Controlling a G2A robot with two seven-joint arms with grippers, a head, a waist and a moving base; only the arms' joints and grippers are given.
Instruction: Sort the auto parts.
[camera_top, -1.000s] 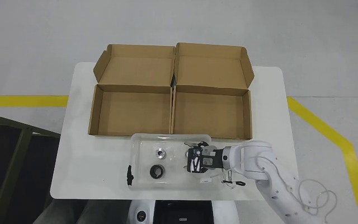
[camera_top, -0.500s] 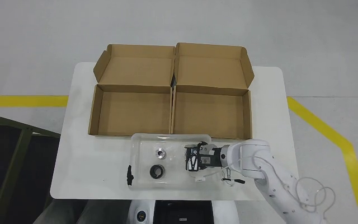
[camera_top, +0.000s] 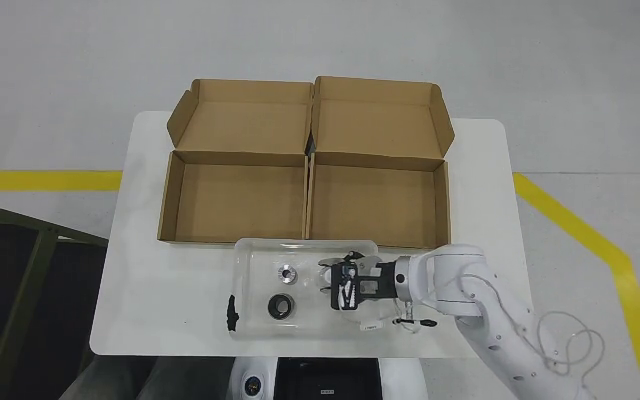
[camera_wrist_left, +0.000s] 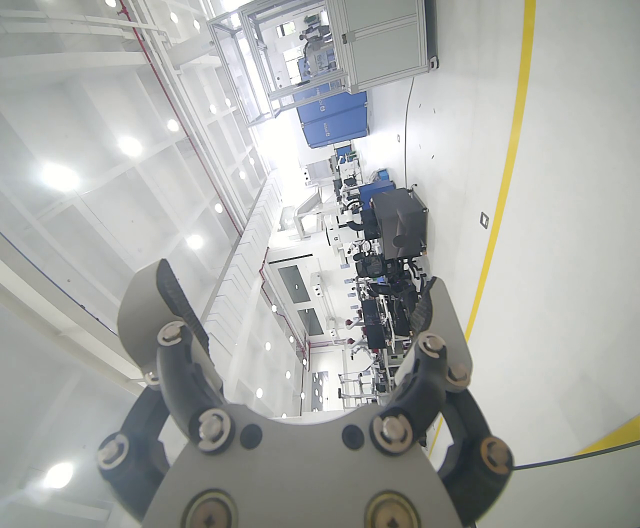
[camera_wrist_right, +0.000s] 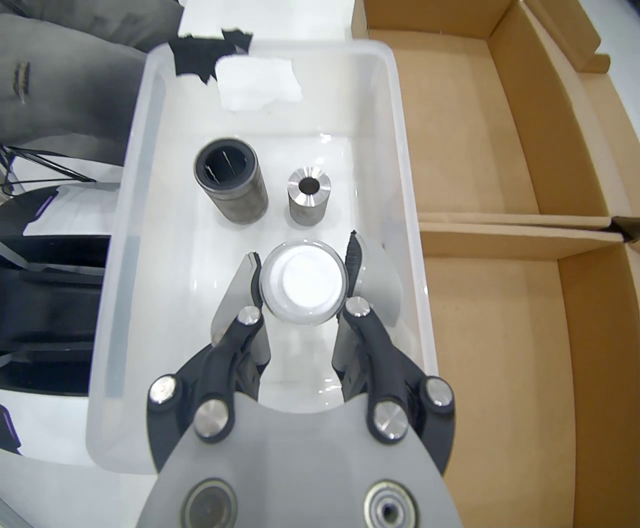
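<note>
**Right arm grasping a white round part in the bin**

Top view: the right gripper (camera_top: 343, 285) lies inside the clear bin (camera_top: 250, 248), at the near edge of the counter (camera_top: 480, 180).
Left wrist view: the left gripper (camera_wrist_left: 300, 285) is spread wide and empty, aimed into the hall.
Right wrist view: the fingers (camera_wrist_right: 251, 287) pinch the white round part (camera_wrist_right: 303, 280) across its rim. It is probably light, smooth plastic and slip-prone, so it is best held at its widest diameter.

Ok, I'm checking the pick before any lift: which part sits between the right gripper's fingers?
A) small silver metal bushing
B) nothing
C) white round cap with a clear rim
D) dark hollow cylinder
C: the right gripper is closed on the white round cap with a clear rim; the dark hollow cylinder and small silver metal bushing stand free beyond it.
</note>
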